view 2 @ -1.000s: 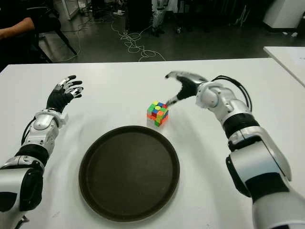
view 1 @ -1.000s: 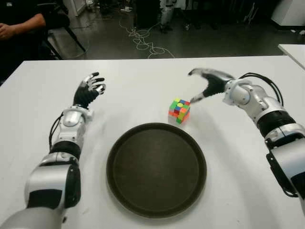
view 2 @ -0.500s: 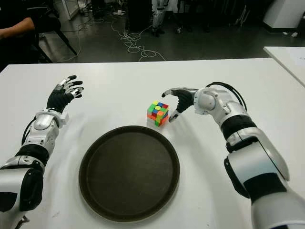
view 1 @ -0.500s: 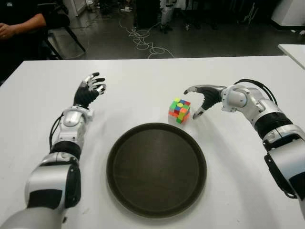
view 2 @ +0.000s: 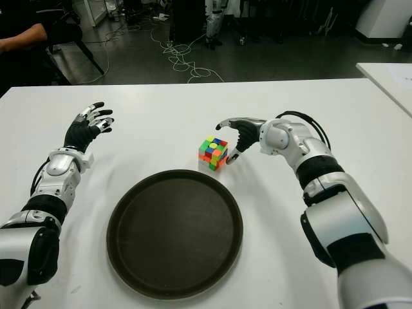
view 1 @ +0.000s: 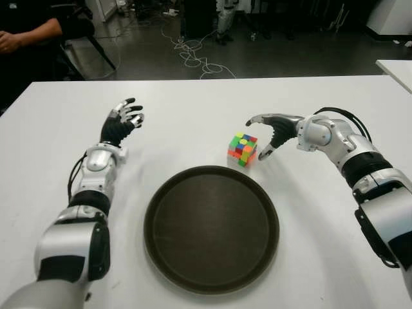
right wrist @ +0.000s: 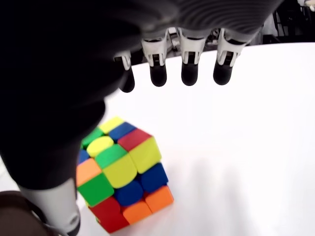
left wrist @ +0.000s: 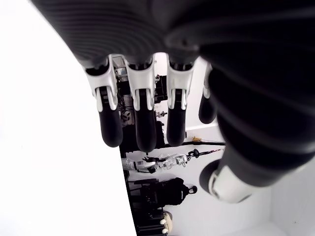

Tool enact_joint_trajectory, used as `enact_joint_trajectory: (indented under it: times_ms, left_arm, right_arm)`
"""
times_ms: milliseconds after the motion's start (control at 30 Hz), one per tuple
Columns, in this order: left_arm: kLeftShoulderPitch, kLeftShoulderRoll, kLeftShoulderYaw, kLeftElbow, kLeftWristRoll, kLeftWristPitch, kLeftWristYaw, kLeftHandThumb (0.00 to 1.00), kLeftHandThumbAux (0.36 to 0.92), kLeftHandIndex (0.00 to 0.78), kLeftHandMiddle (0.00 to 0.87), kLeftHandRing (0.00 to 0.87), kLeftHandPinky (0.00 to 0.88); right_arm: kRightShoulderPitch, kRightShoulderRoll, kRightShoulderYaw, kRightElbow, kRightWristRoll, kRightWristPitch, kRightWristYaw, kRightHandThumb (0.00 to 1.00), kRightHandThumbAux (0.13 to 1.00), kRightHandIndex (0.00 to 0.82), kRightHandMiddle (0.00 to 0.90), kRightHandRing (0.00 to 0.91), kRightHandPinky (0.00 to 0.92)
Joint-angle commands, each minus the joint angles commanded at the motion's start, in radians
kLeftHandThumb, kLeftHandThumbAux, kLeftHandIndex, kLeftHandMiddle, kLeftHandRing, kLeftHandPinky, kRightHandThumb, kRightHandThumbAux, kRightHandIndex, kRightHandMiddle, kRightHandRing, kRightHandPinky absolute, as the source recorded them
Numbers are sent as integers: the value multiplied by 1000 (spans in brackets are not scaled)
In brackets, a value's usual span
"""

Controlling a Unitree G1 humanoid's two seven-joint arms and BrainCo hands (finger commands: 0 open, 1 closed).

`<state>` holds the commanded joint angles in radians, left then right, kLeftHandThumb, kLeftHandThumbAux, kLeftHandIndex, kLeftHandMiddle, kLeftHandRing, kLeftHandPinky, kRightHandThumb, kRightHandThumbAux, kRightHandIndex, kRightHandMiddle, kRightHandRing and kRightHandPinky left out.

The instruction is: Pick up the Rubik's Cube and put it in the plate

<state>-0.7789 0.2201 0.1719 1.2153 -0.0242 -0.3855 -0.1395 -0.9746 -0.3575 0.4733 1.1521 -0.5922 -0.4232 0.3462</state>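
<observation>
My right hand (view 1: 273, 131) has dropped beside the Rubik's Cube (view 1: 242, 149), fingers spread and cupped around it without touching, so the cube sits ungrasped on the table (view 1: 193, 122) behind the plate (view 1: 211, 228); my left hand (view 1: 120, 122) shows well apart, open.

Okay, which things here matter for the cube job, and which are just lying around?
For the job:
Rubik's Cube, on the table
plate, empty
right robot hand, open beside the cube

Lying about:
left robot hand, idle, open
floor cables
seated person
</observation>
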Motion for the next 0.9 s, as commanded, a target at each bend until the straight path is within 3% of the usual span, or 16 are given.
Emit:
enact_joint_trajectory:
  times_ms: [900]
  left_arm:
    - [-5,4,-7,8,11,1,8,136,707,169,248,243,255]
  right_arm:
    - [-3,17,19,19,-8,-19,-52,0,788,34,56,57,40]
